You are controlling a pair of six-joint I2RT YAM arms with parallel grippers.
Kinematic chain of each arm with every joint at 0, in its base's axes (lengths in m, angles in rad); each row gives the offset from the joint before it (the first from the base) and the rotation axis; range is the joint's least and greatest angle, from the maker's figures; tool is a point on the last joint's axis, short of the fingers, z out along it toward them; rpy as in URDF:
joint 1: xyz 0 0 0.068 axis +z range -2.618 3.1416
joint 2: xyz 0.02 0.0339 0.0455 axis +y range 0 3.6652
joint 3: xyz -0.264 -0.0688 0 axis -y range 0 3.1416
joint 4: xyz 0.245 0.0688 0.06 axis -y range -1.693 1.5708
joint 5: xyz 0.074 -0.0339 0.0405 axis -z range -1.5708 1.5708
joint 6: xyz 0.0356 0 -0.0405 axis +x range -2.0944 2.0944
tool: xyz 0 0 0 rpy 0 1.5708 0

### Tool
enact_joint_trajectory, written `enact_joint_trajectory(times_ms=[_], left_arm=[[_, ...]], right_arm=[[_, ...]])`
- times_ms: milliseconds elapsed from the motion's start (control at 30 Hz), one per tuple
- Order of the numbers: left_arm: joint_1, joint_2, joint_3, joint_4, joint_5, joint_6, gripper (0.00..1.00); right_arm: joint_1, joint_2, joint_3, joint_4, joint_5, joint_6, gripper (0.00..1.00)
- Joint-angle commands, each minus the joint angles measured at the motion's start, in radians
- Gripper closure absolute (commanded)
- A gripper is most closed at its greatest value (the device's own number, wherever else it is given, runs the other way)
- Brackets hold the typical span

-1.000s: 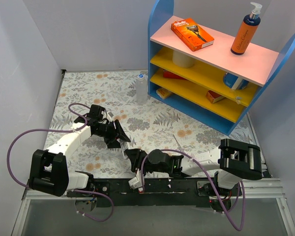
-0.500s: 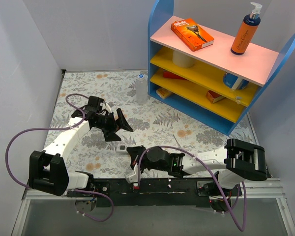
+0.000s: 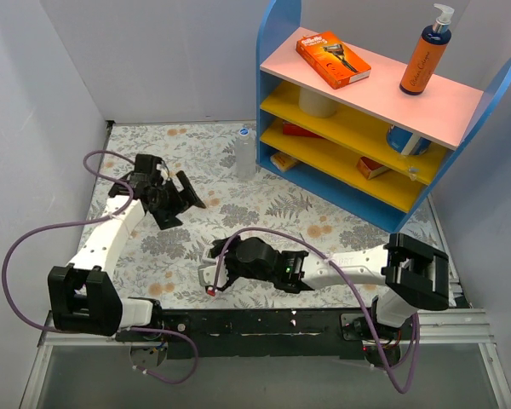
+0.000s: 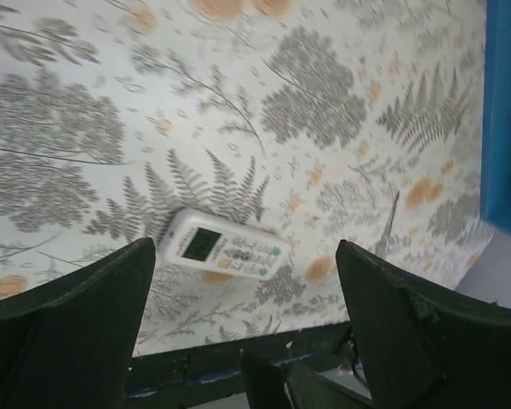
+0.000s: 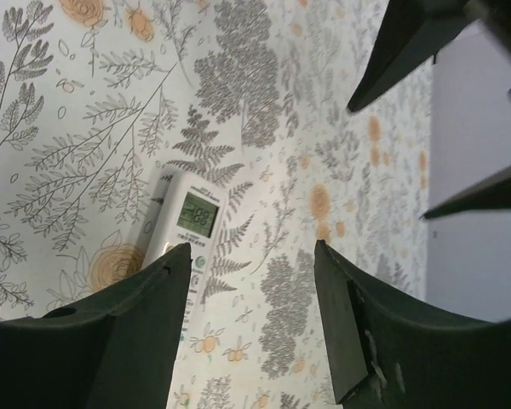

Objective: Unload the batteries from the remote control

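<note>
The left gripper (image 3: 184, 204) had backed off the remote (image 5: 183, 230), spread and empty. The right gripper (image 5: 252, 249), also spread, had come over it. Batteries were likely still inside.

count: one remote control (image 4: 224, 247) on the bench (image 3: 196, 153), in front of the shelf unit (image 3: 383, 98). one shelf unit. on its top: one orange box (image 3: 332, 60), one pump bottle (image 3: 425, 61). beside it: one clear bottle (image 3: 245, 153). two arms: left arm (image 3: 111, 239), right arm (image 3: 341, 271).
</note>
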Motion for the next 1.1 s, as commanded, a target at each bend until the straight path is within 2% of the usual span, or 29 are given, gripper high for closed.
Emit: enact_joint_trajectory(times_ms=[0, 100, 533, 600, 633, 867, 1067], left_arm=[[0.16, 0.008, -0.041, 0.021, -0.097, 0.048, 0.11], [0.244, 0.004, -0.084, 0.056, -0.103, 0.059, 0.11], [0.255, -0.009, -0.228, 0.147, -0.029, 0.044, 0.11], [0.255, -0.013, -0.239, 0.151, -0.017, 0.045, 0.11], [0.254, -0.021, -0.239, 0.153, -0.011, 0.047, 0.11], [0.254, -0.052, -0.25, 0.168, 0.041, 0.047, 0.12], [0.254, -0.068, -0.251, 0.17, 0.08, 0.056, 0.13]], right_arm=[[-0.029, 0.074, 0.054, -0.092, -0.057, 0.102, 0.33], [-0.039, 0.129, 0.072, -0.105, -0.065, 0.105, 0.32], [-0.118, 0.292, 0.149, -0.133, -0.132, 0.14, 0.34], [-0.139, 0.304, 0.175, -0.183, -0.14, 0.153, 0.38], [-0.147, 0.316, 0.183, -0.199, -0.201, 0.174, 0.4], [-0.229, 0.367, 0.313, -0.369, -0.347, 0.341, 0.66], [-0.297, 0.366, 0.339, -0.38, -0.474, 0.522, 0.76]])
